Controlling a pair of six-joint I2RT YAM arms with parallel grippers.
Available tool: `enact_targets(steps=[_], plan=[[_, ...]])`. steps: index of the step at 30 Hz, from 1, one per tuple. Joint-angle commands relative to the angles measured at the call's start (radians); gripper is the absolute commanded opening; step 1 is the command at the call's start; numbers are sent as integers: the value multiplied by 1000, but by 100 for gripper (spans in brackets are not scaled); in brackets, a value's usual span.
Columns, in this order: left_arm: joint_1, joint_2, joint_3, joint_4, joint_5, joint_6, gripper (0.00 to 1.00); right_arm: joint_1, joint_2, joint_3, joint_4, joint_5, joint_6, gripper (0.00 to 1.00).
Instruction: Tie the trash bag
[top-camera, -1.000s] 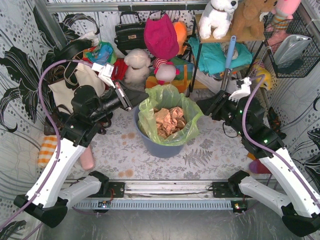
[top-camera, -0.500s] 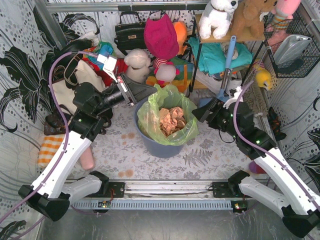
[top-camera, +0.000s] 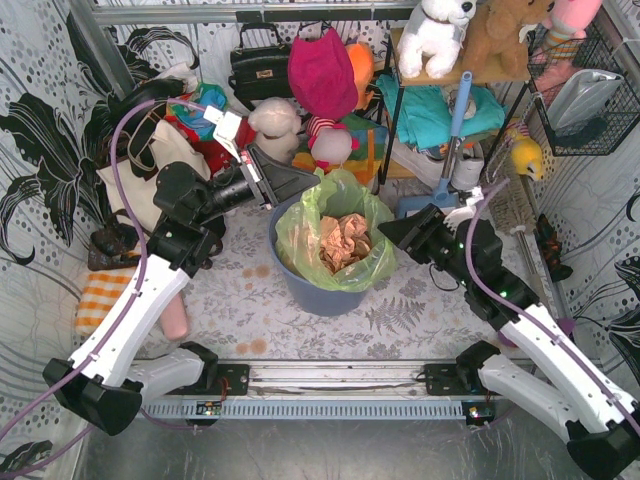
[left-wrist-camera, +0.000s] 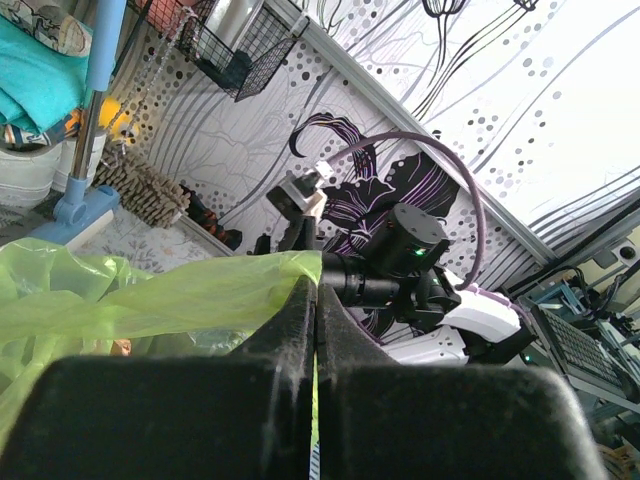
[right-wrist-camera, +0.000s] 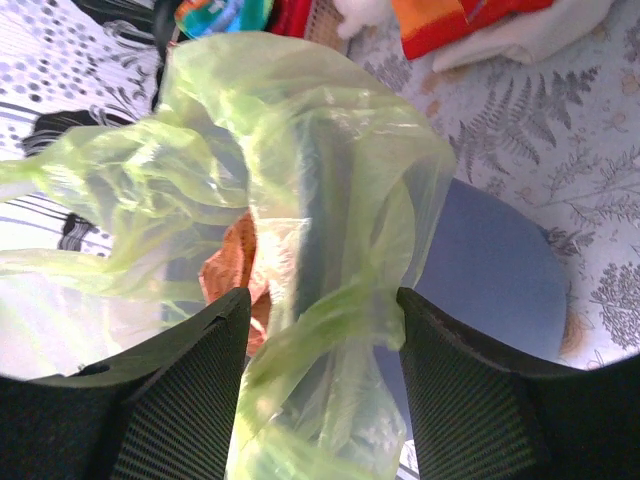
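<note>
Trash bag (top-camera: 345, 190), standing in the bin (top-camera: 320, 295) between my claws: my left claw (top-camera: 308, 183) was clamped on its far-left rim, while my right claw (top-camera: 390, 227) gaped astride the opposite right rim.

Blue-grey bin (top-camera: 318, 292) mid-table; black handbag (top-camera: 262, 70), magenta cloth (top-camera: 322, 72) behind; white plush (top-camera: 436, 35), wire basket (top-camera: 590, 100) top right.
</note>
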Motion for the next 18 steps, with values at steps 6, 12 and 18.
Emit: enact_targets(steps=[6, 12, 18], plan=[[-7, 7, 1, 67, 22, -6, 0, -4, -128, -14, 51, 48, 33, 48], [-10, 16, 8, 66, 23, -9, 0, -4, -105, -16, 114, -17, 33, 28], [-11, 18, 11, 65, 21, -9, 0, -3, -58, 34, 88, -110, 9, 37]])
